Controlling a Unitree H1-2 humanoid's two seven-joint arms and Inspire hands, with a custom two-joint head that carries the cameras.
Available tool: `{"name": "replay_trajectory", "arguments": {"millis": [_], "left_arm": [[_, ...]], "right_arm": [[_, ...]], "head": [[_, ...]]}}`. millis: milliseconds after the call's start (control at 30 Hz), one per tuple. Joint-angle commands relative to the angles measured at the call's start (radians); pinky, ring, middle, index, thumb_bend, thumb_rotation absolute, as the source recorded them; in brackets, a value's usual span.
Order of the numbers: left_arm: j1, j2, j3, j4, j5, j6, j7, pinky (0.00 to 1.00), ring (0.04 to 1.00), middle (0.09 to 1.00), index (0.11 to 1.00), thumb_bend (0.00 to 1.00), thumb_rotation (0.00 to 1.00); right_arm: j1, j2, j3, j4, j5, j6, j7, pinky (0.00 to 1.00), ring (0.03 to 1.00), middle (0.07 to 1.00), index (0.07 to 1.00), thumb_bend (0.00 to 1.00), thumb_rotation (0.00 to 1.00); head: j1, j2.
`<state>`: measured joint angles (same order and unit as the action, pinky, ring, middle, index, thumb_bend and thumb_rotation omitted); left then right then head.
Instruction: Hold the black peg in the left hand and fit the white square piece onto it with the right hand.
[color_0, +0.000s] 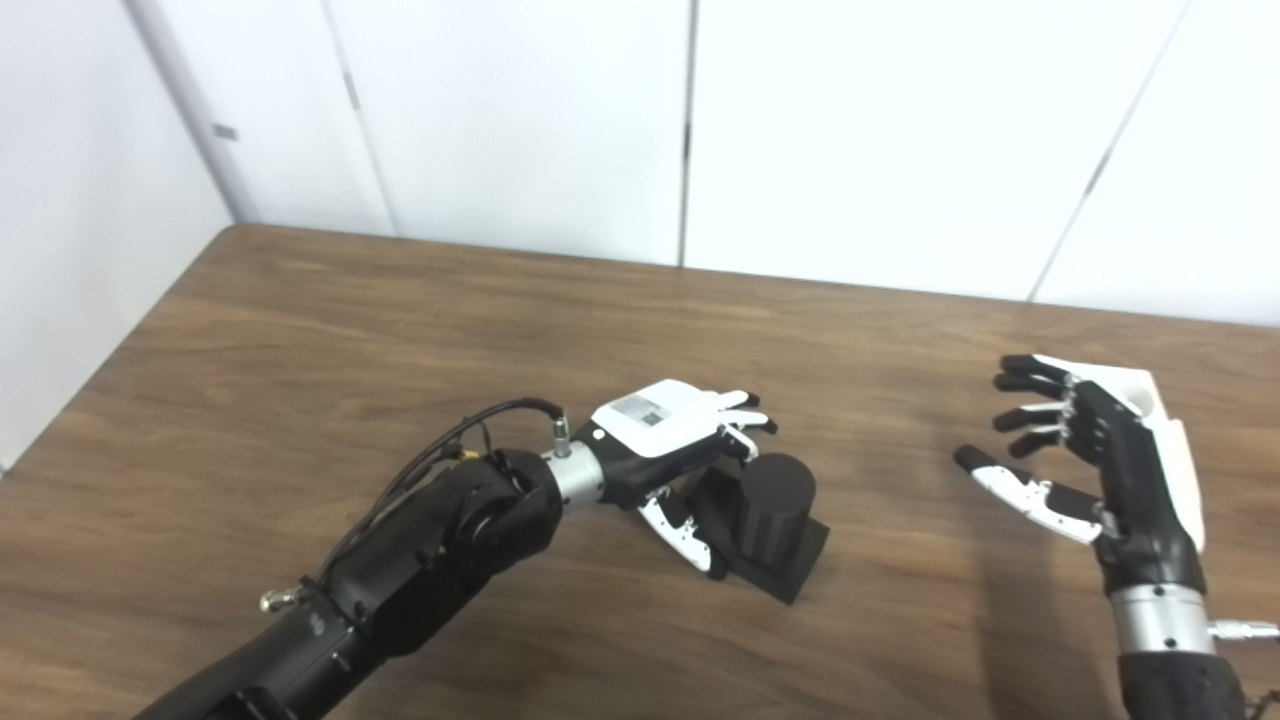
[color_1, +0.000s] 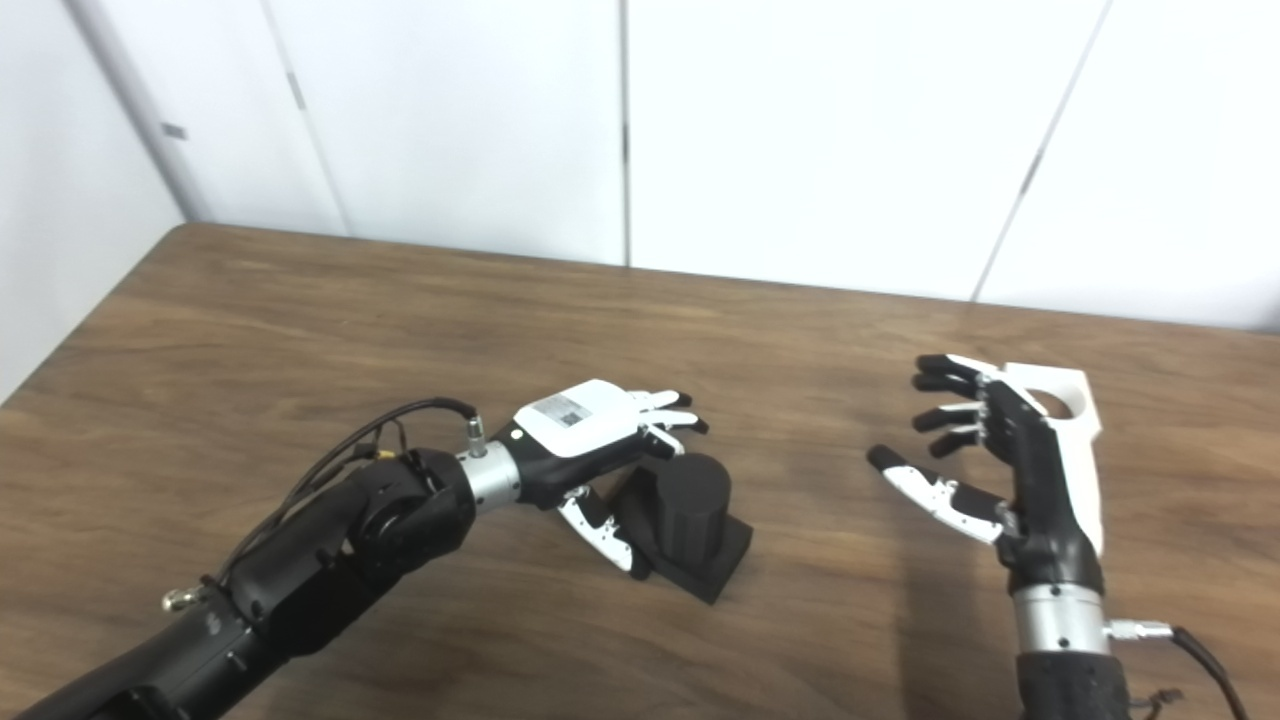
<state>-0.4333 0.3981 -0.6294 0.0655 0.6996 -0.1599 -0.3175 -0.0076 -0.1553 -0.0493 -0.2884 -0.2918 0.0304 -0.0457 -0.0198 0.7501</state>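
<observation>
We see both arms clad in black, each ending in a silver metal wrist collar. Our left hand (color_0: 668, 440) has a white back plate bearing a small grey label, black-tipped white fingers and white-trimmed thumb. Black cables loop over the left forearm beside a brass fitting. Our right hand (color_1: 1010, 465) shows black fingers, white thumb shell and white back plate

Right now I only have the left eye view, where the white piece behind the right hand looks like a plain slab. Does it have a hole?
Observer: Yes. The right eye view shows a round hole through the white piece, just beyond the right hand.
Operator: Anything trailing from that wrist?
Observer: A black cable runs from the wrist plug towards the bottom right corner.
</observation>
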Motion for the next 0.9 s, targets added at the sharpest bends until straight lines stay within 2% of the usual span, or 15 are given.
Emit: {"name": "replay_trajectory", "arguments": {"millis": [0, 233, 367, 500, 600, 667, 767, 867], "left_arm": [[0.052, 0.006, -0.073, 0.054, 0.076, -0.029, -0.060, 0.93, 0.987, 0.928, 0.493, 0.52, 0.07], [0.053, 0.038, -0.057, 0.052, 0.073, -0.055, -0.050, 0.93, 0.976, 0.923, 0.492, 0.52, 0.07], [0.062, 0.054, -0.051, 0.036, 0.066, -0.051, -0.062, 0.93, 0.972, 0.919, 0.493, 0.52, 0.07], [0.075, 0.065, -0.049, 0.041, 0.065, -0.076, -0.045, 0.92, 0.965, 0.915, 0.493, 0.52, 0.07], [0.080, 0.073, -0.049, 0.041, 0.058, -0.083, -0.042, 0.91, 0.962, 0.914, 0.493, 0.52, 0.07], [0.083, 0.077, -0.049, 0.048, 0.056, -0.089, -0.036, 0.91, 0.958, 0.911, 0.493, 0.52, 0.07], [0.087, 0.086, -0.047, 0.057, 0.053, -0.094, -0.032, 0.91, 0.958, 0.910, 0.493, 0.52, 0.07], [0.091, 0.092, -0.041, 0.060, 0.052, -0.094, -0.028, 0.90, 0.951, 0.908, 0.493, 0.52, 0.07]], "right_arm": [[-0.046, -0.009, -0.002, -0.045, -0.005, -0.026, -0.004, 0.42, 0.551, 0.683, 0.698, 0.53, 0.00], [-0.112, -0.053, -0.022, -0.070, -0.039, 0.016, 0.007, 0.44, 0.574, 0.698, 0.703, 0.52, 0.00], [-0.158, -0.102, -0.029, -0.079, -0.064, 0.047, 0.029, 0.45, 0.573, 0.699, 0.713, 0.51, 0.00], [-0.205, -0.167, -0.035, -0.073, -0.092, 0.083, 0.064, 0.44, 0.555, 0.678, 0.706, 0.53, 0.01], [-0.237, -0.254, -0.011, -0.099, -0.154, 0.205, 0.167, 0.45, 0.586, 0.724, 0.754, 0.53, 0.13], [-0.257, -0.313, 0.013, -0.111, -0.203, 0.266, 0.234, 0.47, 0.621, 0.765, 0.767, 0.56, 0.17], [-0.304, -0.423, 0.057, -0.099, -0.270, 0.332, 0.349, 0.54, 0.724, 0.827, 0.789, 0.62, 0.22], [-0.343, -0.483, 0.085, -0.081, -0.296, 0.368, 0.419, 0.61, 0.791, 0.854, 0.807, 0.67, 0.22]], "head": [[-0.028, -0.004], [-0.175, -0.012], [-0.235, -0.023], [-0.315, -0.041], [-0.366, -0.061], [-0.396, -0.079], [-0.433, -0.105], [-0.454, -0.119]]}}
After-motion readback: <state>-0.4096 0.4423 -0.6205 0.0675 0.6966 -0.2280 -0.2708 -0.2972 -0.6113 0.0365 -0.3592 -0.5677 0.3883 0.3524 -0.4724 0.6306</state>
